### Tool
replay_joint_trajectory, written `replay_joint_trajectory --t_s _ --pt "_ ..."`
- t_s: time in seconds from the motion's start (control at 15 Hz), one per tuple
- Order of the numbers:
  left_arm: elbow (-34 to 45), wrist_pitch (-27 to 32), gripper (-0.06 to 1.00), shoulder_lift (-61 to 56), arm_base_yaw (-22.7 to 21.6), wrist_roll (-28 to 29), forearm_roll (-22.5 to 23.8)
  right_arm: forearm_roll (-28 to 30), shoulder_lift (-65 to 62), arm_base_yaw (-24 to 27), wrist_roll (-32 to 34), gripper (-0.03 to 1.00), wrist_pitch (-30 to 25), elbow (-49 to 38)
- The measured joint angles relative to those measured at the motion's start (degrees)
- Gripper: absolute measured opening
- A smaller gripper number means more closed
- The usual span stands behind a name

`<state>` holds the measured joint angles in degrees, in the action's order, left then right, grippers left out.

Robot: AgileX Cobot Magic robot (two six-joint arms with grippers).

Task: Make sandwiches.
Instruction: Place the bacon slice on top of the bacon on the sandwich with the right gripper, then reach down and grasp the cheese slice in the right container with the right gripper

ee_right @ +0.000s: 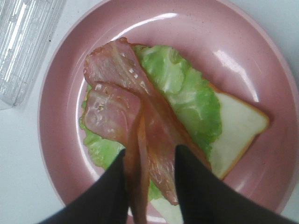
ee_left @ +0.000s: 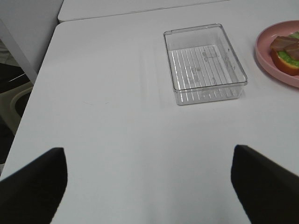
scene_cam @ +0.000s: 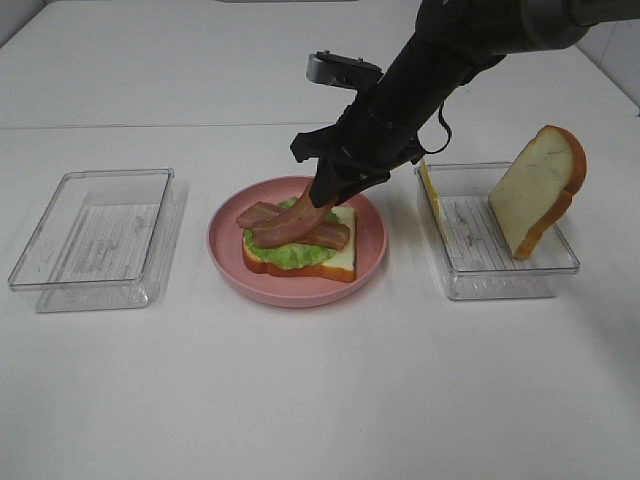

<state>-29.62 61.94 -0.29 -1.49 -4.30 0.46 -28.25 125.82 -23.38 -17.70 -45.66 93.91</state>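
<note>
An open sandwich lies on a pink plate (scene_cam: 225,262): a white bread slice (scene_cam: 341,258), green lettuce (scene_cam: 288,255) and bacon strips (scene_cam: 262,214) on top. My right gripper (scene_cam: 326,194) hangs over it, shut on one end of a bacon strip (ee_right: 137,186) whose other end rests on the lettuce (ee_right: 187,88). The bread (ee_right: 238,126) and plate (ee_right: 60,93) show under it. A second bread slice (scene_cam: 536,190) leans in the right clear container (scene_cam: 500,282), with yellow cheese (scene_cam: 430,190) at its left wall. My left gripper (ee_left: 148,156) is open and empty above the table.
An empty clear container (scene_cam: 90,240) stands left of the plate; it also shows in the left wrist view (ee_left: 203,65), with the plate's edge (ee_left: 268,53) beside it. The table's left edge is near the left arm.
</note>
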Motion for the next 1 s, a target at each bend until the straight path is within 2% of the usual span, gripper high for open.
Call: replay_joint_trajectory --t_s 0.07,0.13,0.27,0.53,0.67,0.8,0.93,1.0 --pt "0.0 0.0 0.87 0.0 0.0 0.0 0.0 0.1 0.0 0.0 0.0 0.48 0.0 0.0" --pt "0.0 0.0 0.87 0.0 0.0 0.0 0.0 0.1 0.0 0.0 0.0 0.53 0.0 0.0" --pt "0.0 0.0 0.87 0.0 0.0 0.0 0.0 0.1 -0.3 0.0 0.1 0.73 -0.1 0.0" --pt "0.0 0.0 0.87 0.0 0.0 0.0 0.0 0.6 -3.3 0.0 0.1 0.77 -0.2 0.0" --pt "0.0 0.0 0.87 0.0 0.0 0.0 0.0 1.1 -5.3 0.0 2.1 0.79 -0.5 0.0" --pt "0.0 0.0 0.87 0.0 0.0 0.0 0.0 3.2 -7.2 0.0 4.2 0.88 -1.4 0.3" --pt "0.0 0.0 0.87 0.0 0.0 0.0 0.0 9.4 -8.1 -0.1 10.4 0.92 -5.7 3.0" --pt "0.0 0.0 0.87 0.0 0.0 0.0 0.0 16.5 -8.3 -0.1 16.4 0.93 -10.5 6.4"
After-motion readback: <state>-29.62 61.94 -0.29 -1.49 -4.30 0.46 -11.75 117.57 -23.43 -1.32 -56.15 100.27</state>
